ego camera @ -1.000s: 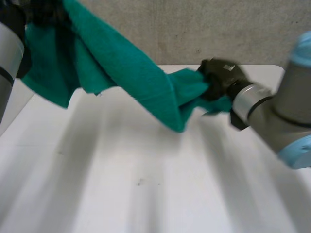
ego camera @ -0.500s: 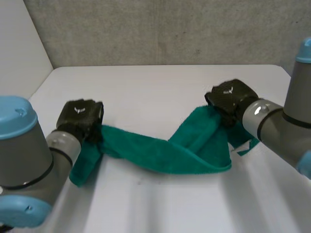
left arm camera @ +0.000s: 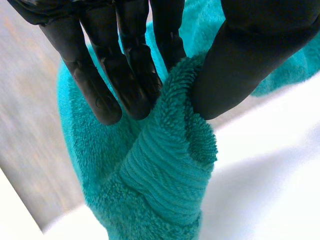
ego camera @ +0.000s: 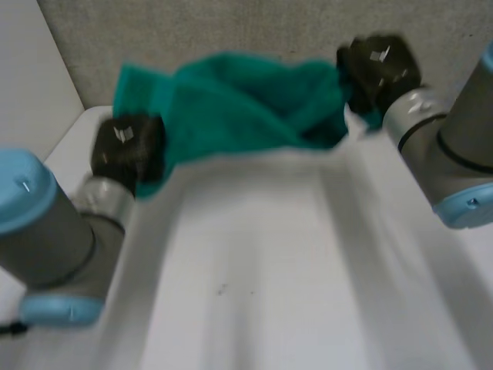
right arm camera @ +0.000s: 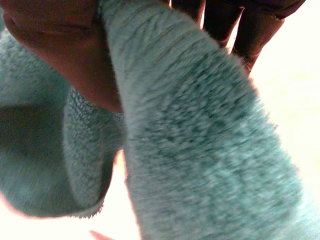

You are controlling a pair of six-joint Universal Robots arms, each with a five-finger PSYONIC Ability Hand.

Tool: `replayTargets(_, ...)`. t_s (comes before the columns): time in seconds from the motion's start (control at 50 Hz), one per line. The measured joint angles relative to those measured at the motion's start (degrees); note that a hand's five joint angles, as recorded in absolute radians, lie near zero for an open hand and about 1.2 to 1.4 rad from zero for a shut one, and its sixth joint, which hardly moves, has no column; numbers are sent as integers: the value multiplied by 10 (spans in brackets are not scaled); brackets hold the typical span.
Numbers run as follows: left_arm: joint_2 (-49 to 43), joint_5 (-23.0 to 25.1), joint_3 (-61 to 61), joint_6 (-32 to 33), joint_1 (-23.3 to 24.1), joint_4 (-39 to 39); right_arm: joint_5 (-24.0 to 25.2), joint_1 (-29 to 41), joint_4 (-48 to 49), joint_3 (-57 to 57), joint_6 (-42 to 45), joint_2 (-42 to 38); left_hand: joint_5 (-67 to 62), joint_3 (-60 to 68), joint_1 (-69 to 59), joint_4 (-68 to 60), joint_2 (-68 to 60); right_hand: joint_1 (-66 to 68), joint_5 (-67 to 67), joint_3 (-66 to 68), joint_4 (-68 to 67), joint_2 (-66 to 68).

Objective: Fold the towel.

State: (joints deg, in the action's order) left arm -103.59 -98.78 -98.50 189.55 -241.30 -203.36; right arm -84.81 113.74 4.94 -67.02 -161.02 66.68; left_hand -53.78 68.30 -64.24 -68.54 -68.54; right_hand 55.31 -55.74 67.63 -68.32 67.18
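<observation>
Head view: one towel (ego camera: 246, 100), two hands, two arms and one white table (ego camera: 269, 270). The towel is teal terry cloth, thick and soft. It is bunched into deep folds and strung in the air between the hands, above the far edge of the table and in front of a rough grey wall (ego camera: 231, 31). Its one end is near the far left corner and its other near the far right corner. The left hand (ego camera: 127, 146) is black and blocky, on a grey arm with a light-blue cap, and it is at the towel's left end. The right hand (ego camera: 377, 69) is at the right end, higher up. The tabletop is smooth and plain (whether the cloth's lowest fold touches it cannot be told).

Left wrist view: the left hand (left arm camera: 130, 75) is clamped on the towel (left arm camera: 165, 175). The thumb (left arm camera: 240, 65) presses a ridge of looped pile against the straight, glossy black fingers (left arm camera: 107, 85). Below the pinch the cloth hangs in a fat rounded roll with a ribbed band across it.

Right wrist view: the right hand (right arm camera: 60, 55) also pinches the towel (right arm camera: 200, 150). Its thumb is on one face of a thick fuzzy fold and its fingers (right arm camera: 240, 25) are behind the other face. The cloth drapes away past the fingertips in a broad, heavy lobe.
</observation>
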Motion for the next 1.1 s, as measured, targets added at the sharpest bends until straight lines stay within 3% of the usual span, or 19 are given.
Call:
replayTargets(0.1, -4, 0, -77, -1, 28, 17, 6, 2, -47, 0, 3, -24, 3, -9, 4, 10, 10, 0, 0, 0, 0, 0)
replayTargets(0.12, -5, 1, -95, -2, 39, 23, 6, 2, -53, 0, 3, -28, 51, -95, 63, 97, 98, 0, -1, 0, 0, 0)
replayTargets(0.2, -4, 1, -111, -2, 54, 39, 5, 2, -54, 0, 3, -30, 119, -164, 141, 169, 178, 0, 0, 0, 0, 0)
replayTargets(0.24, 4, 1, -115, -2, 76, 81, 5, 3, -52, 0, 3, -26, 297, -337, 317, 343, 341, 0, 0, 0, 0, 0)
replayTargets(0.3, 23, 3, -107, -2, 91, 131, 5, 3, -49, -1, 3, -17, 329, -367, 338, 373, 374, 0, 0, 0, 0, 0)
replayTargets(0.38, 58, 6, -89, 0, 101, 186, 5, 3, -47, -5, 3, 1, 493, -530, 499, 538, 537, 0, 0, 0, 0, 0)
replayTargets(0.46, 81, 8, -66, 2, 101, 210, 7, 3, -47, -13, 3, 15, 512, -553, 518, 562, 562, 0, 0, 0, 0, 0)
replayTargets(0.64, 73, 13, -1, 4, 79, 210, 9, 3, -46, -39, 2, 39, 512, -553, 518, 562, 562, 0, 0, 0, 0, 0)
replayTargets(0.96, -191, 59, 216, -28, 65, 201, 44, 31, -43, -46, -8, 169, 498, -542, 503, 540, 538, 0, 0, 0, 0, 0)
replayTargets(1.04, -233, 66, 246, -35, 65, 203, 43, 42, -44, -44, -8, 192, 383, -424, 373, 431, 425, 0, 0, 0, 0, 0)
replayTargets(1.06, -251, 69, 257, -37, 65, 204, 41, 49, -45, -44, -7, 201, 222, -267, 185, 266, 268, 0, 0, 0, 0, 0)
replayTargets(1.1, -262, 68, 264, -38, 65, 204, 37, 52, -46, -44, -7, 205, 44, -88, 1, 86, 80, 0, 0, 0, 0, 0)
